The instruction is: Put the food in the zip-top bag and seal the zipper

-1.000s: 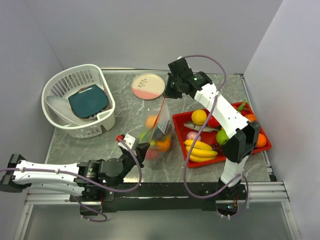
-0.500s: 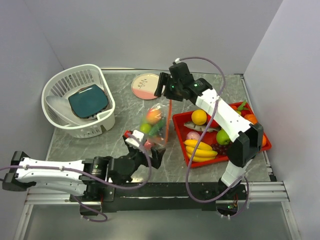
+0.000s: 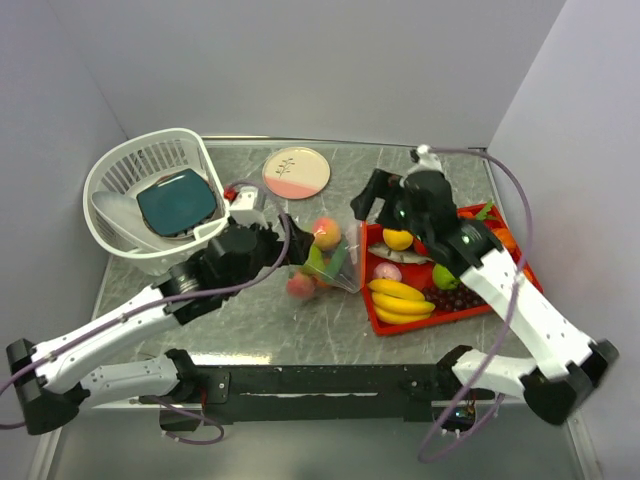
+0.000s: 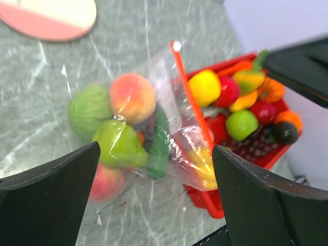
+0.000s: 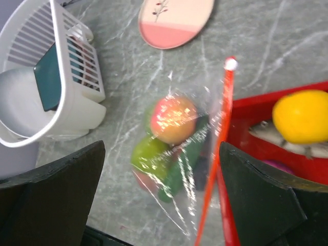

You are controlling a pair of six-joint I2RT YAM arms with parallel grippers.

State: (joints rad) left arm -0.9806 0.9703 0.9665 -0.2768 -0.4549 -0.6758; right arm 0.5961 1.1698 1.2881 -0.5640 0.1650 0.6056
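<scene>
The zip-top bag (image 3: 326, 262) lies on the table against the red tray's left edge. Inside it are a pink peach (image 4: 132, 97), a green pear (image 4: 118, 144), a dark green piece (image 4: 160, 146) and other food. Its orange-red zipper (image 4: 190, 105) runs straight, with a white end piece (image 5: 230, 64). More food, including an orange (image 3: 398, 239) and bananas (image 3: 400, 298), stays on the tray. My left gripper (image 3: 285, 248) hovers open to the left of the bag. My right gripper (image 3: 374, 212) hovers open above the bag's far end. Neither touches the bag.
The red tray (image 3: 372, 318) sits right of centre. A white lattice basket (image 3: 120, 170) with a dark teal dish stands at the back left. A pink-and-cream plate (image 3: 296, 172) lies at the back centre. Grey walls close in on three sides.
Both grippers have opened and let go of the bag's zipper ends. The bag has settled against the tray. The left arm swung toward the basket and the right arm pulled back to the right.
</scene>
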